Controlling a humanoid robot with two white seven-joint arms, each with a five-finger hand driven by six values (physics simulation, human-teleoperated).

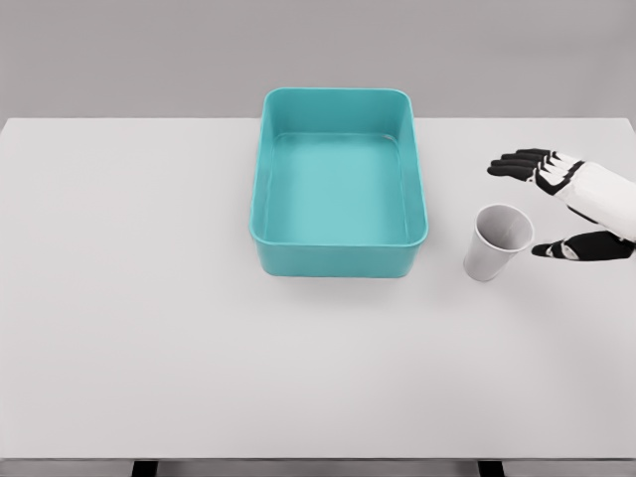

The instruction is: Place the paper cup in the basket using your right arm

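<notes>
While a plain grey wall fills the background, the white table [149, 328] spreads across nearly the whole view. No writing shows on anything. At its far middle sits the teal basket [340, 250], holding nothing. Just to its right stands the paper cup [494, 244], upright, its mouth showing. The right hand [556, 204] is close beside the cup, fingers spread wide, gripping nothing.

One basket [339, 248], one paper cup [494, 241], one hand [568, 204].
</notes>
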